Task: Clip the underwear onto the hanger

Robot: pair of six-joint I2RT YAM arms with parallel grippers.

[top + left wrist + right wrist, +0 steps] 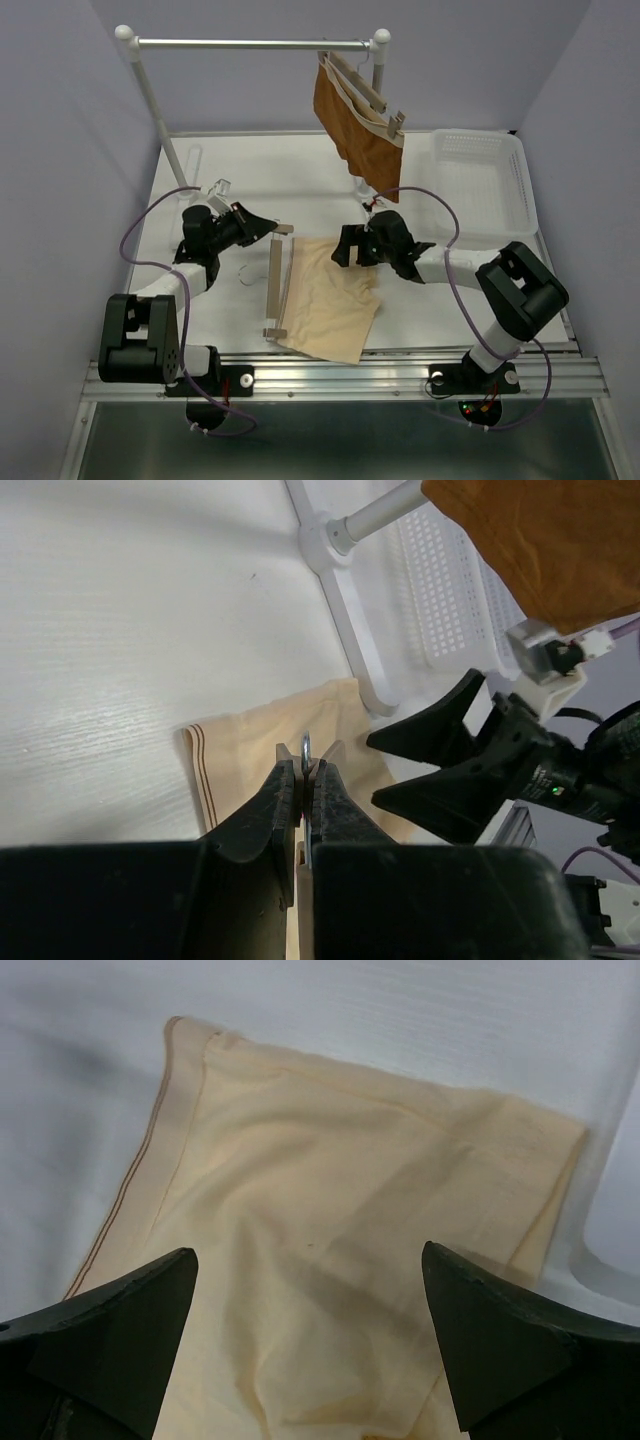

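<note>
The hanger, a slim wooden bar with a clip at each end, is held up off the table running near to far, its thin hook pointing left. My left gripper is shut on the hanger's far-end clip; in the left wrist view the metal ring and wooden tips stick out between the fingers. The beige underwear lies flat just right of the bar, its striped waistband edge beside the clip. My right gripper hovers wide open over the underwear, and nothing is between its fingertips.
A rust-brown garment hangs on another wooden hanger from the white rack rail at the back. A white mesh basket stands at the back right. The rack's foot runs along the table beyond the underwear.
</note>
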